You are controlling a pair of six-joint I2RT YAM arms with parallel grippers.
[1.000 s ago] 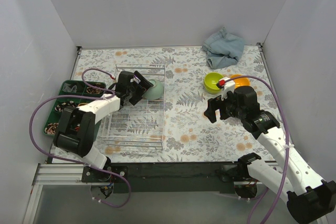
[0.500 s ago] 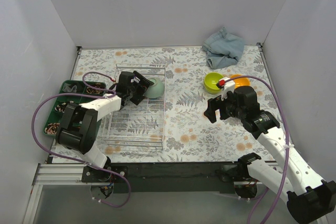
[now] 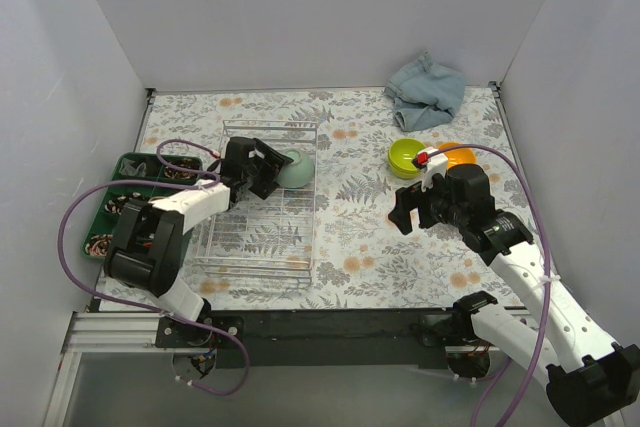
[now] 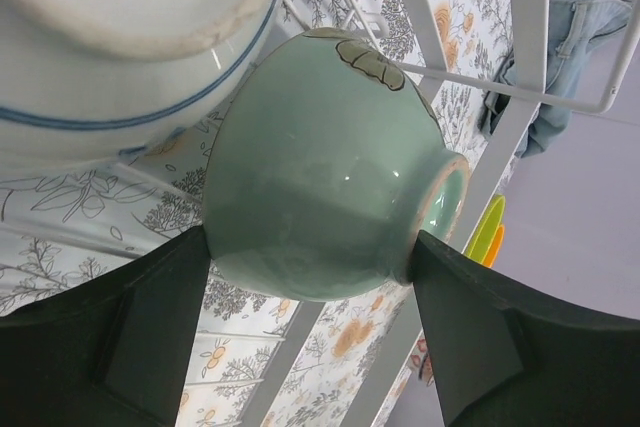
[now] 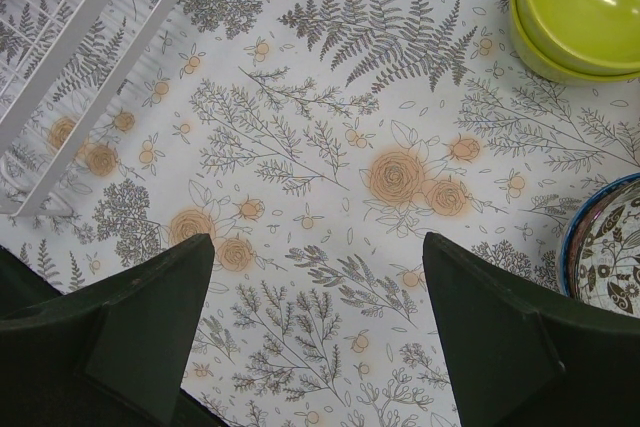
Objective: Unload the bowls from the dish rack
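Left wrist: left gripper (image 4: 310, 239) fingers clamp the pale green bowl (image 4: 320, 157) in the dish rack (image 4: 528, 7). Best lifted slowly, clear of the wires and the touching blue-and-white bowl (image 4: 120, 57). Right gripper (image 5: 315, 242) hangs spread, empty.

The left arm (image 3: 185, 202) and right arm (image 3: 525, 292) are built of white links with black joint housings, and each has a thin purple cable (image 3: 60, 235) looping along it. The right arm bears a small red mark (image 3: 422, 158) by its wrist. The fingers (image 5: 130, 327) are flat, dark wedges.
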